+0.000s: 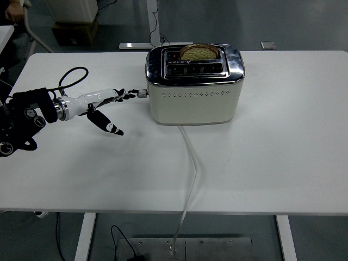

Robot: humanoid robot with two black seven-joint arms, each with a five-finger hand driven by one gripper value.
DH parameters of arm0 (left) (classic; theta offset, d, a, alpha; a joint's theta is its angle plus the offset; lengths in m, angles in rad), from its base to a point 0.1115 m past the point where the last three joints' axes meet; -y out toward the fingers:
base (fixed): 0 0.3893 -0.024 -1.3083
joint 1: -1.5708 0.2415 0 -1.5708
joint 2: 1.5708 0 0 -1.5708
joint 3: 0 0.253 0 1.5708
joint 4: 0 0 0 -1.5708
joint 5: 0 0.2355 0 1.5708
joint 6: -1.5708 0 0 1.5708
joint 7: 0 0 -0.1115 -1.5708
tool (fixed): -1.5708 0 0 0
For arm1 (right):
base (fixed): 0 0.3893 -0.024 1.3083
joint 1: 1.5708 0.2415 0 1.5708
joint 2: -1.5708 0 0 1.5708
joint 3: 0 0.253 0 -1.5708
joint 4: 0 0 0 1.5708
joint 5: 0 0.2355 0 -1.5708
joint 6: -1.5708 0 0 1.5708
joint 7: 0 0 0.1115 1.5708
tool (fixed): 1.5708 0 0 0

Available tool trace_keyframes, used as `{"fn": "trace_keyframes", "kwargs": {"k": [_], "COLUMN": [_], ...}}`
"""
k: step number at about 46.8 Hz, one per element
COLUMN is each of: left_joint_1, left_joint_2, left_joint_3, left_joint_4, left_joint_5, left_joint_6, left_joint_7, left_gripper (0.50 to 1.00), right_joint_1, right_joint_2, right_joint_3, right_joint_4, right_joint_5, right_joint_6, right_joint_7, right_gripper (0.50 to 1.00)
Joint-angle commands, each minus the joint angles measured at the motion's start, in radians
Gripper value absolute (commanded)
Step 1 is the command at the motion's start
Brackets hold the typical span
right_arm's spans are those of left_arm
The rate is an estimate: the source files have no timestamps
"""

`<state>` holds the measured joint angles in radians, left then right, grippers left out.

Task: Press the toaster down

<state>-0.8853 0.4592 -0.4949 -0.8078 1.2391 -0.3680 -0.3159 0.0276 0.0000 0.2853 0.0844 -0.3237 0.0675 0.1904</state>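
A cream and chrome toaster (pixel 194 89) stands at the table's back centre. A slice of bread (pixel 198 53) sticks up from its far slot. Its lever knob (pixel 142 93) juts out of the left end. My left hand (pixel 103 106) reaches in from the left with fingers spread. Its fingertips (pixel 129 95) are right at the lever knob, and the thumb (pixel 109 126) hangs down apart. The hand holds nothing.
The toaster's white cord (pixel 191 163) runs from its front base over the table's near edge. A black cable (pixel 72 76) loops above my left wrist. A person's hand (pixel 15 12) shows at the top left corner.
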Motion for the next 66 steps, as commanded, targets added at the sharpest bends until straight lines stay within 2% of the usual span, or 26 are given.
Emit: {"fn": "trace_keyframes", "kwargs": {"k": [1,23,50,58,66], "left_joint_1": [0.003,0.016,0.051,0.068,0.065], "left_joint_2": [-0.005,-0.028,-0.019,-0.010,0.007], "left_joint_3": [-0.001,0.001,0.002,-0.001,-0.002], "left_joint_4": [0.001,0.018,0.049,0.070,0.108], "left_joint_5": [0.000,0.000,-0.041,-0.099,-0.265], "left_joint_6": [0.000,0.001,0.011,0.015,0.014], "left_joint_7": [0.000,0.000,0.000,-0.002,-0.002], "left_gripper": [1.000,1.000,1.000,1.000,1.000], "right_joint_1": [0.000,0.000,0.000,-0.002,-0.002], "right_joint_2": [0.000,0.000,0.000,0.000,0.000], "right_joint_3": [0.000,0.000,0.000,0.000,0.000], "right_joint_4": [0.000,0.000,0.000,0.000,0.000], "right_joint_5": [0.000,0.000,0.000,0.000,0.000], "right_joint_6": [0.000,0.000,0.000,0.000,0.000], "right_joint_7": [0.000,0.000,0.000,0.001,0.000], "right_gripper": [0.998,0.998,0.998,0.998,0.998]}}
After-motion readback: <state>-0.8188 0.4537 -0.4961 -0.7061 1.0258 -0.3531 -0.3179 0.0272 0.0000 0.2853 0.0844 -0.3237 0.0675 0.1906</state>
